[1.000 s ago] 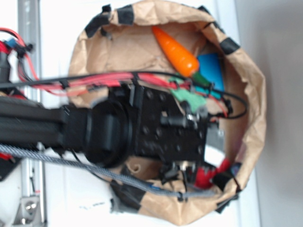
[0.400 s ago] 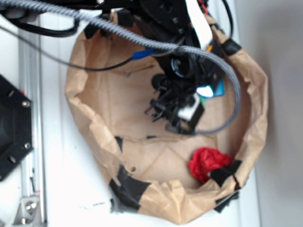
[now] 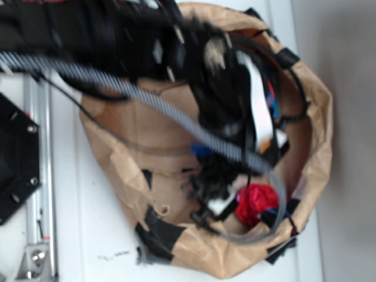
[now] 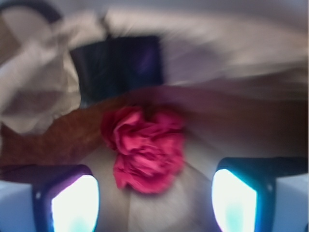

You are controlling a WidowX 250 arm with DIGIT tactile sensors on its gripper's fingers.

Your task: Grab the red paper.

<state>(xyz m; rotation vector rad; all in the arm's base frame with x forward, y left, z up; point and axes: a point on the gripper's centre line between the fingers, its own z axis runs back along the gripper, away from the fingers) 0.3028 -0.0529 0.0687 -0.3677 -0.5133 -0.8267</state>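
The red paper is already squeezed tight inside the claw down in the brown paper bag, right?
Not quite. The red paper is in the brown paper bag, but the claw isn't squeezing it. The wrist view shows the claw open, its two fingers spread on either side, with the paper lying just ahead of them, untouched.

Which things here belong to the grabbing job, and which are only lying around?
For the job:
- red paper, crumpled, lying in the bag
- gripper, jaws open either side of it

Only there:
- brown paper bag with black tape patches
- black panel behind the paper
- metal rail beside the bag
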